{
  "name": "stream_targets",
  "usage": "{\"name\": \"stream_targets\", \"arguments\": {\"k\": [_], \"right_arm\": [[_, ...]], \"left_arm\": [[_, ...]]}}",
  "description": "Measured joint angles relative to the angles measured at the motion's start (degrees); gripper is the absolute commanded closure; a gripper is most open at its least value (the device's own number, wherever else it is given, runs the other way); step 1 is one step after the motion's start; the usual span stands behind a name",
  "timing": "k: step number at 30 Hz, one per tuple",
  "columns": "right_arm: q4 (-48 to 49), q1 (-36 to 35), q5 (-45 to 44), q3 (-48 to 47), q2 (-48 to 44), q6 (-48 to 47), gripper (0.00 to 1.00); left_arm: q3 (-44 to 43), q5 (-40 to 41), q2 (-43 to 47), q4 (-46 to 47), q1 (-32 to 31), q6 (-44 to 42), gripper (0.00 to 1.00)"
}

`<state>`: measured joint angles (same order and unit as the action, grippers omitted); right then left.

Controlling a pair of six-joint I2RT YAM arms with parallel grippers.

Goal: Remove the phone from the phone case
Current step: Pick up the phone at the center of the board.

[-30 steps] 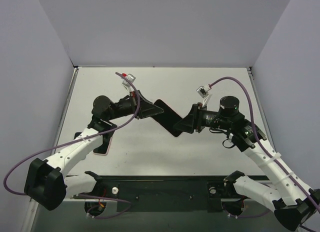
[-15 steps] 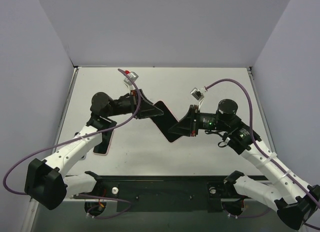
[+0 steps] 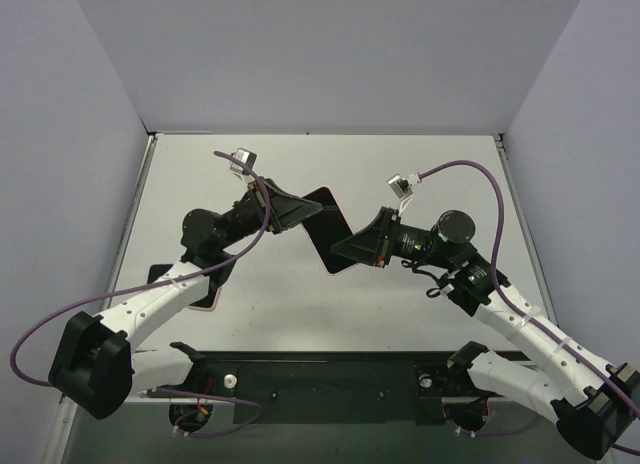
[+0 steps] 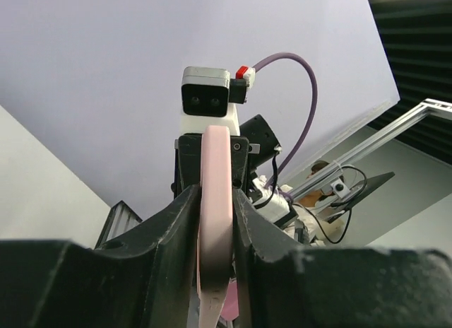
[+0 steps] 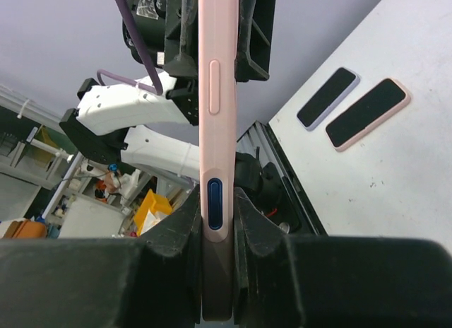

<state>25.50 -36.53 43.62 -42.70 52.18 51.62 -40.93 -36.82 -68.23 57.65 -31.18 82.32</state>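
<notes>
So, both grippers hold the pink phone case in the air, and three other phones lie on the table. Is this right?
Not quite. Only two lie on the table, not three: a pink-edged phone and a grey-edged phone, as the right wrist view shows. The pink phone case is indeed held in the air by the left gripper and the right gripper.

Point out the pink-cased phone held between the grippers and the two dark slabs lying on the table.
pink-cased phone [image 5: 214,130]: right wrist view, on its pink side edge.
pink-rimmed slab [image 5: 367,114]: right wrist view, middle of its dark face.
pale-rimmed slab [image 5: 327,98]: right wrist view, middle of its dark face.
</notes>
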Motion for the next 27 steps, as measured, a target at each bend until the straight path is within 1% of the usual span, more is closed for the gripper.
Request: {"name": "stream_targets", "arguments": {"k": [4,7,9,10,11,12,14,15,17,20,21,22,23,25,27], "right_arm": [[3.58,0.02,-1.03,0.02,0.61,2.36,1.00],[5.55,-0.04,-1.46,0.02,1.18,3.52,1.00],[6.14,-0.31,-1.46,0.02,1.46,3.85,1.00],[6.25,-0.31,-1.44,0.02,1.53,3.82,1.00],[6.25,-0.31,-1.57,0.02,1.55,3.65,0.98],[5.64,-0.33,-1.88,0.02,1.51,3.43,0.95],[4.68,-0.26,-2.36,0.00,1.36,2.58,0.73],[3.26,-0.31,-2.95,-0.15,0.87,1.88,0.46],[-2.01,-0.39,-4.15,-1.18,-0.39,-1.11,0.37],[-12.07,-0.70,-5.95,-3.17,-3.30,-8.24,0.37],[-14.93,-0.70,-6.19,-4.04,-3.91,-10.34,0.43],[-19.61,-0.68,-6.34,-5.90,-4.33,-13.22,0.46],[-22.12,-0.68,-6.10,-7.19,-4.37,-15.06,0.49],[-26.16,-0.63,-4.81,-9.88,-4.02,-17.99,0.51],[-27.41,-0.63,-3.61,-10.60,-3.82,-19.23,0.54]], "left_arm": [[-1.99,1.62,-1.86,0.63,-0.90,0.70,0.64],[-3.30,2.43,-2.99,1.11,-1.81,1.14,0.66],[-3.52,2.78,-3.26,1.33,-2.12,1.27,0.81],[-3.58,2.91,-3.30,1.20,-2.12,0.98,0.97],[-3.61,3.04,-3.45,1.01,-2.08,0.44,1.00],[-3.69,2.97,-3.69,0.79,-2.01,0.09,1.00],[-4.26,2.71,-4.35,0.04,-1.92,-0.35,1.00],[-4.52,2.19,-4.79,-0.09,-1.75,-0.31,1.00],[-5.11,1.11,-5.81,-0.11,-1.66,0.96,1.00],[-6.78,-1.70,-7.19,-0.04,-0.31,2.93,1.00],[-7.43,-2.67,-7.54,-0.07,0.17,3.17,1.00],[-8.26,-3.96,-7.96,-0.09,0.63,3.43,1.00],[-9.27,-5.38,-8.37,-0.13,1.11,3.58,1.00],[-10.58,-7.74,-8.61,-0.44,1.57,3.56,1.00],[-11.41,-9.99,-8.61,-1.05,1.62,2.89,1.00]]}}
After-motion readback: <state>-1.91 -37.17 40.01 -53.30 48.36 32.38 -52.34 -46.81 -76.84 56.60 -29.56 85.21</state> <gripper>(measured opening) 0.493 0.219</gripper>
